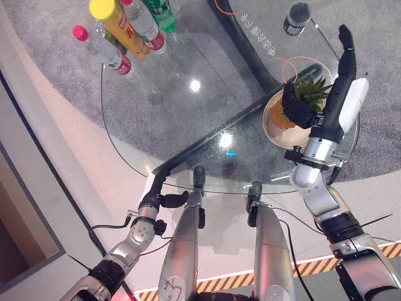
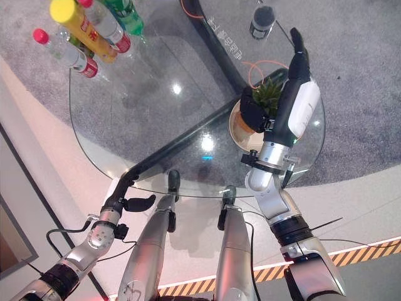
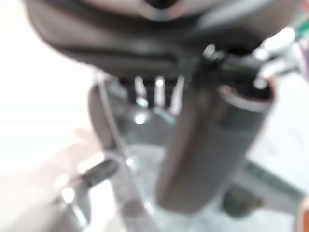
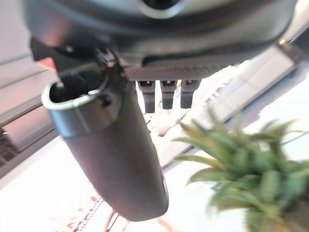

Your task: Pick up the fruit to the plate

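One pineapple (image 1: 294,103) sits on the plate (image 1: 270,125) — right robot hand (image 1: 341,81) released, fingers straight.

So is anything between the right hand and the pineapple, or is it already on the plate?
Nothing visible stands between them: the right hand is at the pineapple, fingers spread open by its body. The pineapple already sits on the plate on the glass table.

The left hand (image 3: 159,43) shows its dark thumb (image 3: 212,145) over the glass table's (image 3: 145,212) rim.
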Available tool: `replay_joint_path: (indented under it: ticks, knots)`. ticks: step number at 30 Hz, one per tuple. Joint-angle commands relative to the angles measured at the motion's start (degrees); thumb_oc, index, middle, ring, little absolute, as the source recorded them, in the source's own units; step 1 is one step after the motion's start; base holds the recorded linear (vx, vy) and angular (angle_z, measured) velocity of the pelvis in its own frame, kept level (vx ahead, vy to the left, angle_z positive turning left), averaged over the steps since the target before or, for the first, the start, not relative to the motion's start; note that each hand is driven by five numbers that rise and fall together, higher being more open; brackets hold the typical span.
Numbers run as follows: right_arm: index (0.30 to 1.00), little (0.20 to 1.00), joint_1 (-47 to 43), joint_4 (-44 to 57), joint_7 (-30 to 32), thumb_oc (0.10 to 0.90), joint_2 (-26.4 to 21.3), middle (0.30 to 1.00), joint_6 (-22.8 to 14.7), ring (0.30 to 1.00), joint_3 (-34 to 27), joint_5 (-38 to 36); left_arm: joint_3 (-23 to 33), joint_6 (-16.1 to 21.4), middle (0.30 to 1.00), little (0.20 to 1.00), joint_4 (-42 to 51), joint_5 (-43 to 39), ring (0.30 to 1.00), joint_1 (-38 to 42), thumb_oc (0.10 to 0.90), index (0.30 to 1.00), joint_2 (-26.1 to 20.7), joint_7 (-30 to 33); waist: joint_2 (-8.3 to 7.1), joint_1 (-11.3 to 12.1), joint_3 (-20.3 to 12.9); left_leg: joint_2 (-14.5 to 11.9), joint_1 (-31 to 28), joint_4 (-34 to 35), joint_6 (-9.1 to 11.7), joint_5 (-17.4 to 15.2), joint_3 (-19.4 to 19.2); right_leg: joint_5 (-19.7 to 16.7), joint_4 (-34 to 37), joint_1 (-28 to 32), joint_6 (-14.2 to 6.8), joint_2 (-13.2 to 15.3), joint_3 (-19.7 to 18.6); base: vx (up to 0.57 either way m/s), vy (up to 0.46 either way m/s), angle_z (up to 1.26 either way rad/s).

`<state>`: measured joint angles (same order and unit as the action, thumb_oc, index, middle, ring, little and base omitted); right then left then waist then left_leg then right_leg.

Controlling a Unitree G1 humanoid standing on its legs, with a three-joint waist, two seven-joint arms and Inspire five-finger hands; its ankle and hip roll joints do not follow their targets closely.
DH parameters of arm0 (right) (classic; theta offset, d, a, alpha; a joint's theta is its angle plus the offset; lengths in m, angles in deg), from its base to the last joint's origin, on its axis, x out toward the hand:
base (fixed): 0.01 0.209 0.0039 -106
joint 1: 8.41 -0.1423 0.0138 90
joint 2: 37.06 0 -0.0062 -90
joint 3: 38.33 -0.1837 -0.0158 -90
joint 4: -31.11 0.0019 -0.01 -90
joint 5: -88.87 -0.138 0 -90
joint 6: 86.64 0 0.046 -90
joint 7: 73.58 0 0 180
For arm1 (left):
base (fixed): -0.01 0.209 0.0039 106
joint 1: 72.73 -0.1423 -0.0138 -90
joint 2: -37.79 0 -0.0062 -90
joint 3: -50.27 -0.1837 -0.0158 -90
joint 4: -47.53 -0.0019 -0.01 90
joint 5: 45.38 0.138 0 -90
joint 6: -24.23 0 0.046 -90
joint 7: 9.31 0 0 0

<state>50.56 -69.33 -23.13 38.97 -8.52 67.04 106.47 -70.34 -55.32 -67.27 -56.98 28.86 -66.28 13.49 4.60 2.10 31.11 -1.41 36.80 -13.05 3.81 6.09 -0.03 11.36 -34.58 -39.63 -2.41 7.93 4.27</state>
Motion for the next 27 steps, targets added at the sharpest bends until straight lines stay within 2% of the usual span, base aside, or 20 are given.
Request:
replay_joint_path:
  ticks: [1, 14, 19, 23, 25, 27]
  knots:
    - [0.900, 0.900, -2.15, 9.59, -1.48, 0.800, -4.01, 0.900, -5.29, 0.900, -3.12, 3.13, 2.34, 3.43, 0.900, 0.900, 2.54, 1.34, 0.900, -2.94, 0.800, 0.900, -0.63, -0.72, -2.74, -0.12, -1.31, 3.14, -1.06, -10.98, -4.03, -8.03, -3.23, -10.34, 11.27, 4.99, 0.46, -2.08, 6.89, 0.02, 0.008, 0.03]
    - [0.900, 0.900, -0.87, 15.66, -7.64, 0.800, -3.90, 0.900, -5.78, 0.900, -2.87, 1.18, 3.46, 4.28, 0.900, 0.900, 1.41, 1.43, 0.900, -4.45, 0.800, 0.900, -0.27, -1.65, -3.52, 0.46, -1.31, 3.25, -4.18, -11.57, -4.26, -8.83, -2.47, -9.32, 10.72, 8.48, 0.60, -2.00, 7.20, 0.02, 0.002, 0.05]
    - [0.900, 0.900, -0.37, 17.88, -10.87, 0.800, -4.32, 0.900, -5.37, 0.900, -1.87, 2.87, 3.66, 4.01, 0.900, 0.900, 0.61, 1.48, 0.900, -4.61, 0.800, 0.900, 0.20, -2.38, -3.70, 0.46, -1.31, 3.55, -6.76, -10.51, -4.21, -8.51, -2.30, -9.38, 11.75, 11.12, 0.64, -1.93, 7.35, 0.00, -0.008, 0.00]
    - [0.900, 0.900, 0.87, 20.80, -17.60, 0.800, -4.39, 0.900, -5.64, 0.900, 0.07, 0.26, 4.33, 4.24, 0.900, 0.900, -1.25, 0.91, 0.900, -5.13, 0.800, 0.900, 0.84, -3.21, -4.17, 0.32, -1.31, 3.59, -10.62, -9.22, -3.98, -8.48, -2.07, -9.10, 12.84, 14.78, 0.63, -1.99, 7.29, -0.01, -0.042, -0.01]
    - [0.900, 0.900, 1.40, 21.58, -20.98, 0.800, -4.24, 0.900, -6.11, 0.900, 0.92, -2.60, 4.52, 4.02, 0.900, 0.900, -1.92, 0.76, 0.900, -5.40, 0.800, 0.900, 0.99, -3.54, -4.32, 0.18, -1.31, 3.57, -12.36, -8.51, -3.83, -8.41, -1.94, -9.00, 13.57, 16.49, 0.65, -2.10, 7.13, 0.00, 0.000, 0.00]
    - [0.900, 0.900, 3.33, 22.17, -27.07, 0.800, -3.23, 0.900, -6.30, 0.900, 2.51, -8.01, 4.83, 3.81, 0.900, 0.900, -3.75, -0.44, 0.900, -5.92, 0.800, 0.900, 1.71, -4.15, -4.61, -0.02, -1.31, 3.56, -15.62, -7.05, -3.47, -8.16, -1.64, -8.99, 15.16, 19.78, 0.62, -2.23, 6.75, 0.01, -0.017, -0.01]
